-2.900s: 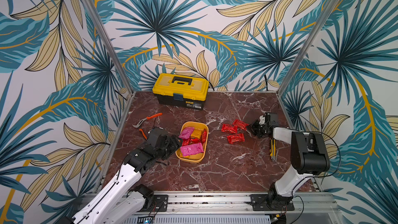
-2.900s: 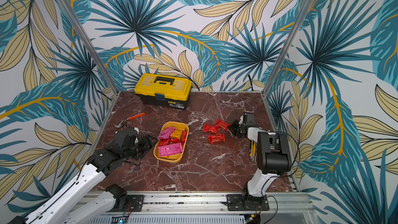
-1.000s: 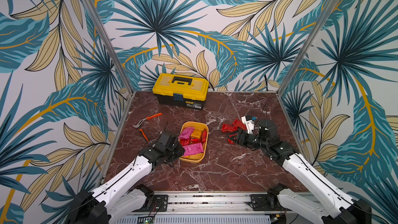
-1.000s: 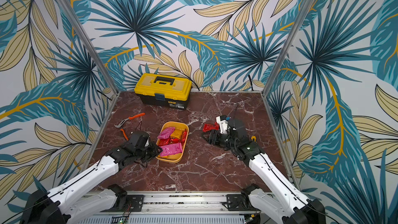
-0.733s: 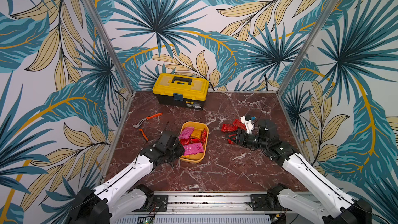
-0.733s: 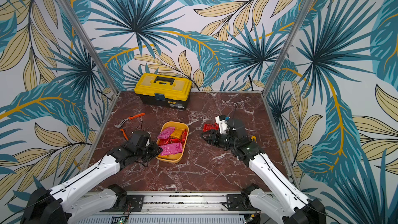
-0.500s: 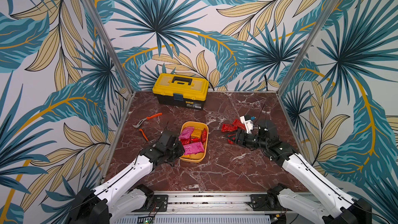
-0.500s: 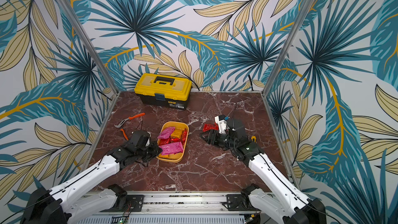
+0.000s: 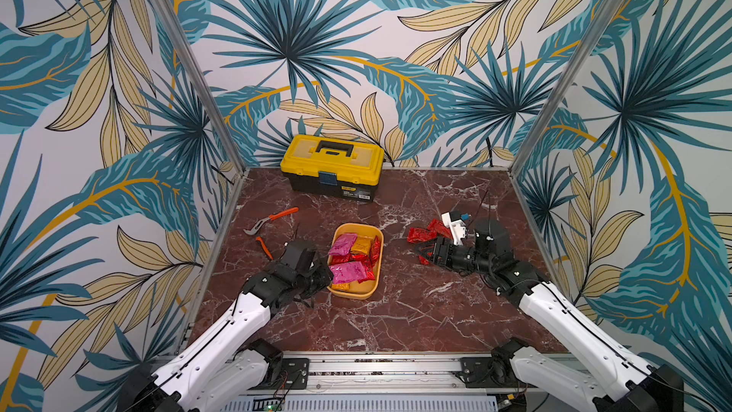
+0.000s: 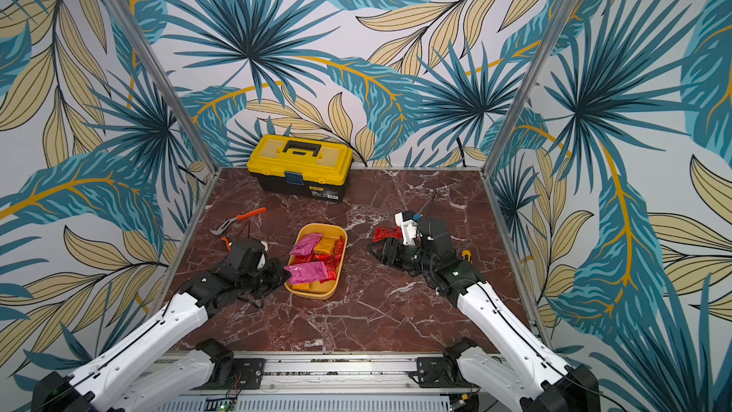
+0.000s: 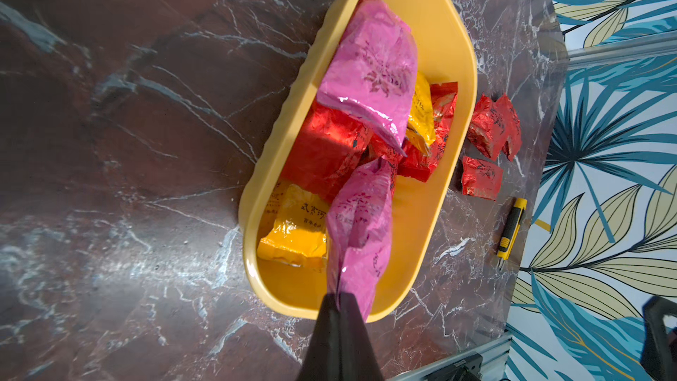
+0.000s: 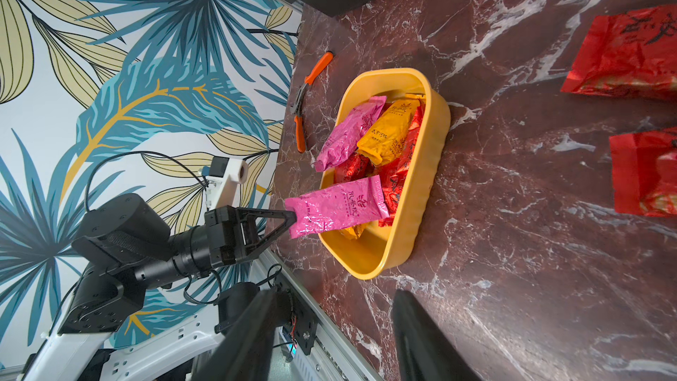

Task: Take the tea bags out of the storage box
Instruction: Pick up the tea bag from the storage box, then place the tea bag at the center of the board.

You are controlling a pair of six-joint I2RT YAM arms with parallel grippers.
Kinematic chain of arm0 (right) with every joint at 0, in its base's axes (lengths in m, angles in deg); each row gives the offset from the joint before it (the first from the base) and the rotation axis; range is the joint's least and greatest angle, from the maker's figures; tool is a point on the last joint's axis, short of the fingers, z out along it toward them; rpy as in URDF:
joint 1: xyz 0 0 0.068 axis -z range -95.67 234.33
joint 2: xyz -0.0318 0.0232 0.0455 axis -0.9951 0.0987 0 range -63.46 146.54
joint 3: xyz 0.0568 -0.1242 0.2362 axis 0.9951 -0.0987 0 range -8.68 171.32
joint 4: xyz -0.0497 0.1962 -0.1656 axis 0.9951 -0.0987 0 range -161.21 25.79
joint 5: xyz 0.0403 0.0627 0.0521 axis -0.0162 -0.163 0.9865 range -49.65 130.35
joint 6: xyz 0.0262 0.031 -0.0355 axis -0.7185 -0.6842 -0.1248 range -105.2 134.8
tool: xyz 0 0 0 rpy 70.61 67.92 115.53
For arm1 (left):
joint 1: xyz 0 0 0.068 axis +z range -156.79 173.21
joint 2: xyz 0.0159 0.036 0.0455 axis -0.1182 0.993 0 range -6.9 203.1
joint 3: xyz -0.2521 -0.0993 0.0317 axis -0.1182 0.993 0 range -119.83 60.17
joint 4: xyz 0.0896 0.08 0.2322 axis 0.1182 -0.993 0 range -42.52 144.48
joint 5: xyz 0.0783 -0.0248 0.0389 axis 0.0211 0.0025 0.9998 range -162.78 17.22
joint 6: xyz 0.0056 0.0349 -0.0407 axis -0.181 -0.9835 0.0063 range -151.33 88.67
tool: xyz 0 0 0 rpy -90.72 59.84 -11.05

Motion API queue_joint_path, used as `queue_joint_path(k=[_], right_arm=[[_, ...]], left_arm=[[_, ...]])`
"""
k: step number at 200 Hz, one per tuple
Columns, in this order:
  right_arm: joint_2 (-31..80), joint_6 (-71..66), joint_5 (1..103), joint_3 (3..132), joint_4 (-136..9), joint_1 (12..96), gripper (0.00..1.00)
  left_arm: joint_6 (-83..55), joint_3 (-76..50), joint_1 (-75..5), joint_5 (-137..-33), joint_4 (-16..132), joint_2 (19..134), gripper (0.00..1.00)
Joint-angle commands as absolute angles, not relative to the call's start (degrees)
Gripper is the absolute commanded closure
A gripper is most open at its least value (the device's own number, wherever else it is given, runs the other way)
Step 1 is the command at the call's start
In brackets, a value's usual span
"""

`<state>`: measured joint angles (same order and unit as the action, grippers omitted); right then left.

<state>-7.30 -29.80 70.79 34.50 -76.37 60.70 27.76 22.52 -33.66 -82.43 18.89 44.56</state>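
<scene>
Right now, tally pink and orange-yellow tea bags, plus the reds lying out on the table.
Pink tea bags: 2, one in the storage box, one pinched in the left claw
Orange-yellow tea bags: 2, both in the box
Red tea bags on the table: 3
Total: 7

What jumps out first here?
The yellow tub mid-table, full of shiny foil tea bags, draws the eye. The left gripper pinches a pink tea bag by its edge over the tub's rim. Red tea bags lie on the marble table beside the open right gripper.
</scene>
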Motion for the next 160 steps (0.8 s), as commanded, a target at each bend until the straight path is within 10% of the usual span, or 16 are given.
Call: queue_joint_path(k=[1,160], right_arm=[[-7.3,-29.5,70.1,34.9,-75.5,60.4,0.44],[-12.6,-24.5,69.0,45.0,-90.3,70.2,0.46]], left_arm=[[26.6,19.5,-32.9,-81.9,16.1,42.0,1.0],[30.7,7.3,-40.0,-92.3,26.4,52.9,1.0]])
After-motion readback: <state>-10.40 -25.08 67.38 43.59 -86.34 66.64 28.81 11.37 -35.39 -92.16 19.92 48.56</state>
